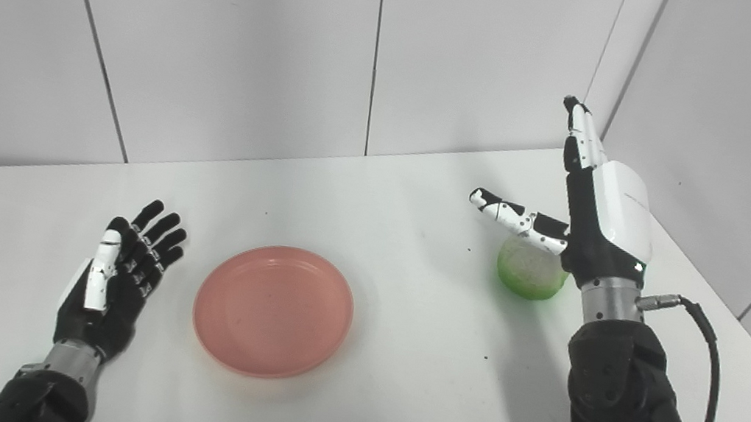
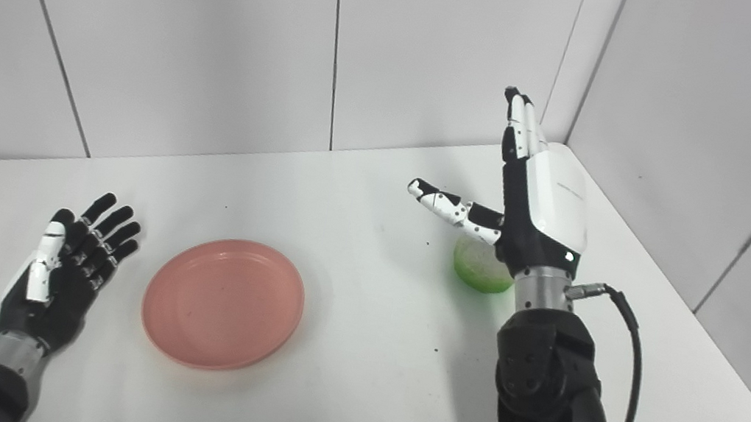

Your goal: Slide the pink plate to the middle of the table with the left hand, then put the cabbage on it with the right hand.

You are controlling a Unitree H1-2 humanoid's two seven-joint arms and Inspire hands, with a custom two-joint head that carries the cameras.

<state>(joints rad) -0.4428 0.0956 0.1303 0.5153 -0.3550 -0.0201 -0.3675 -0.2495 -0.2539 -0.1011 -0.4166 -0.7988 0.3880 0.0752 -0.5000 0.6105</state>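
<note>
With the pink plate [image 1: 273, 310] sitting mid-table, the wide-open, empty right hand [image 1: 598, 214] is hovering over the cabbage [image 1: 529, 270], needing a low, centred wrap before lifting.

Pink plate [image 1: 273, 311], seemingly speckled green cabbage [image 1: 529, 270]

Looks like a lab or test booth: plain white table [image 1: 422, 196] boxed in by bare grey wall panels [image 1: 223, 32] with thin seams, lit flat, furnished with nothing homely, only a cable [image 1: 710, 365] at the robot's arm.
</note>
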